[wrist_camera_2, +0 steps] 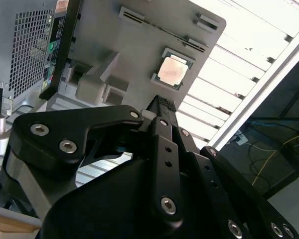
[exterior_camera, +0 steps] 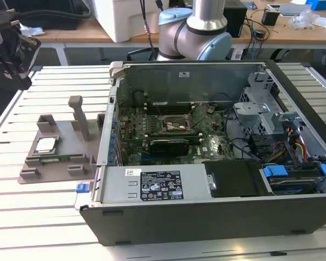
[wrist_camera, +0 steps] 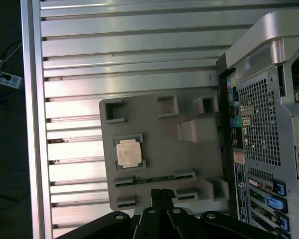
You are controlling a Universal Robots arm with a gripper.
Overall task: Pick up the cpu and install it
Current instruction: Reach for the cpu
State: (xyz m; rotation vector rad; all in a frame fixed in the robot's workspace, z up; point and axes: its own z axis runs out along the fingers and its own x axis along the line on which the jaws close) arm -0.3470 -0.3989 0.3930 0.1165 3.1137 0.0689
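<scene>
The cpu (exterior_camera: 45,144) is a small silver square lying flat in a recess of the grey holder tray (exterior_camera: 62,166), at the exterior view's left of the open computer case (exterior_camera: 217,163). Both wrist views show the cpu (wrist_camera_2: 172,71) (wrist_camera: 128,152) in the tray (wrist_camera_2: 139,45) (wrist_camera: 159,129). My black gripper (exterior_camera: 16,54) hangs high above the table's far left corner, well away from the tray. Its fingers meet at the tips (wrist_camera_2: 162,103) (wrist_camera: 159,194), shut on nothing. The motherboard socket (exterior_camera: 171,126) sits inside the case.
The case lies on its side with the lid off, showing cables, a drive bay (exterior_camera: 288,174) and a power supply (exterior_camera: 157,185). An upright grey post (exterior_camera: 79,117) rises from the tray. The slatted metal table (exterior_camera: 43,217) has a raised rail along its edge.
</scene>
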